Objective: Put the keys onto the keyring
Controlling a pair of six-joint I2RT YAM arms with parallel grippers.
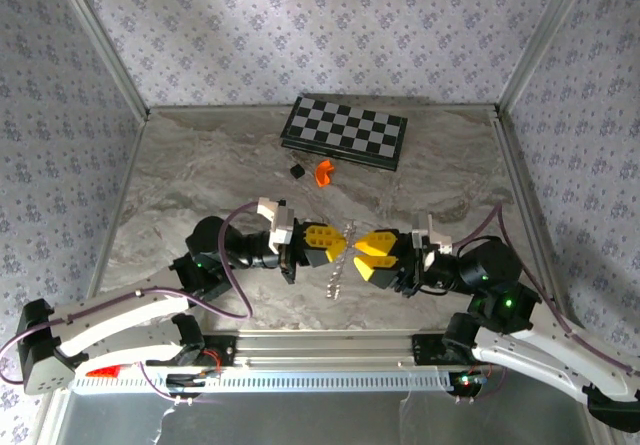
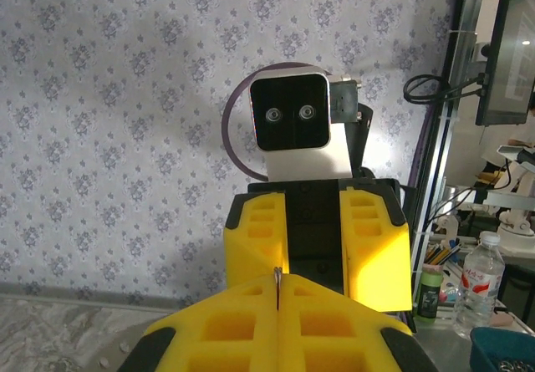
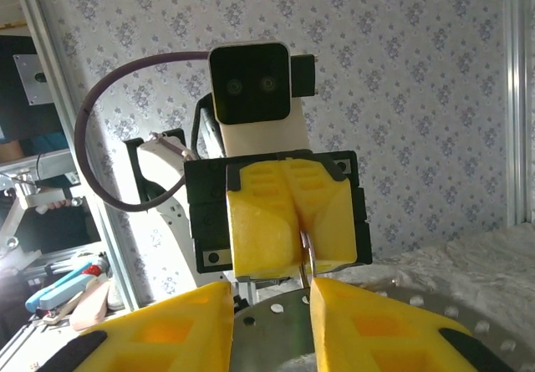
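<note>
Marble table (image 1: 200, 185) below: left gripper (image 1: 333, 246) clenched on thin metal edge of keyring (image 1: 332, 280), stiff ring sticking out of its tips; right gripper (image 1: 360, 255) parted, holding nothing. I judge ring light, slippery, stiff; I'd pinch near top.

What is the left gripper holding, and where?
The left gripper pinches what seems the keyring by a thin metal edge, between its shut jaws' tips.

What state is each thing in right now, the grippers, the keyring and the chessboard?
left gripper: shut on the keyring.
right gripper: open, fingers apart.
keyring: held in the left gripper's fingertips.
chessboard: closed, lying flat.
</note>
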